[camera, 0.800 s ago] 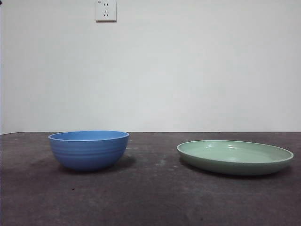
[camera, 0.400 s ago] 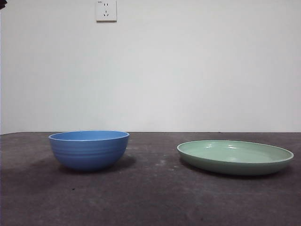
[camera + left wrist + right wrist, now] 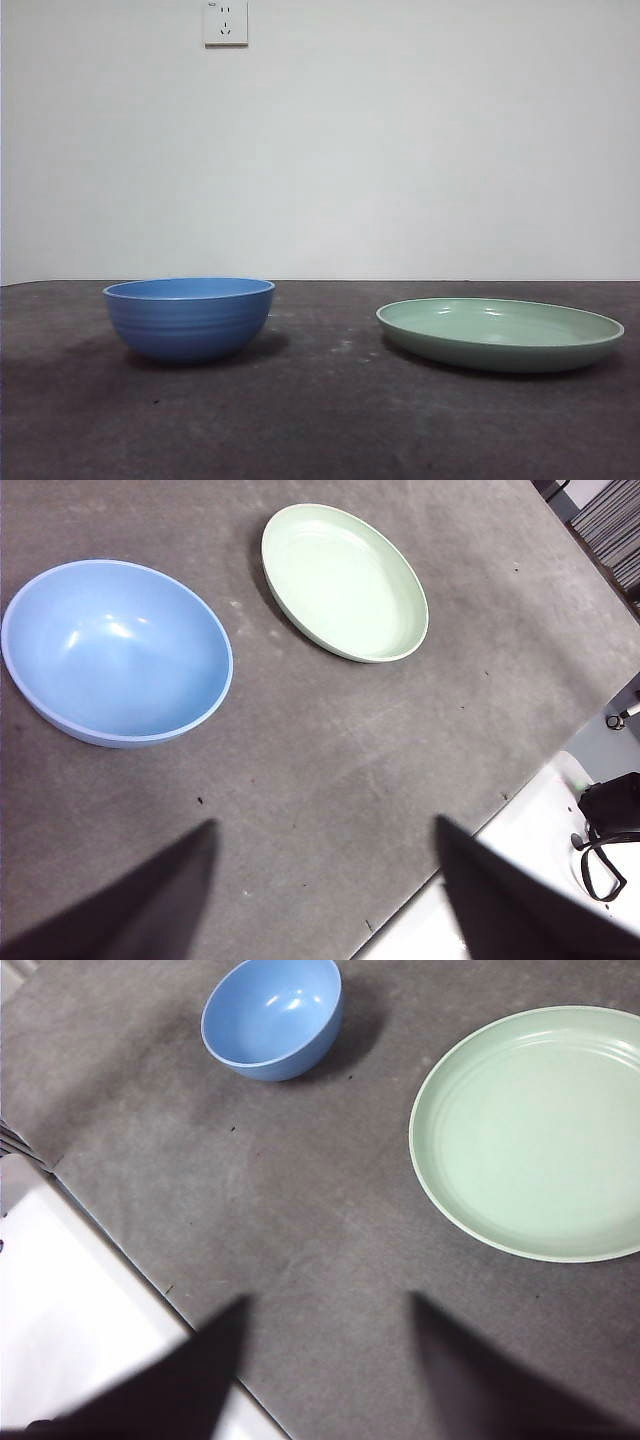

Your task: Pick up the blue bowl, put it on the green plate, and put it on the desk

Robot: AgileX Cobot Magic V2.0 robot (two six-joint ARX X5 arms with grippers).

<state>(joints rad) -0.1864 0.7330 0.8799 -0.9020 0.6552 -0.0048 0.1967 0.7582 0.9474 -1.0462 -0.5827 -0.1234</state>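
The blue bowl (image 3: 189, 317) stands upright and empty on the desk (image 3: 320, 420) at the left. The green plate (image 3: 500, 333) lies flat on the desk at the right, apart from the bowl. The left wrist view shows the bowl (image 3: 117, 652) and the plate (image 3: 343, 580) side by side, with my left gripper (image 3: 325, 880) open and empty high above the desk near its edge. The right wrist view shows the bowl (image 3: 273, 1017) and the plate (image 3: 535, 1130), with my right gripper (image 3: 330, 1355) open and empty above the desk edge. Neither gripper shows in the front view.
A white wall with an outlet (image 3: 226, 22) stands behind the desk. A white surface (image 3: 540, 860) borders the desk edge, with black cables (image 3: 610, 830) on it. The same white border shows in the right wrist view (image 3: 90, 1330).
A black arm tip at the top left corner of the front view has gone out of view. The bowl and the plate have not moved.
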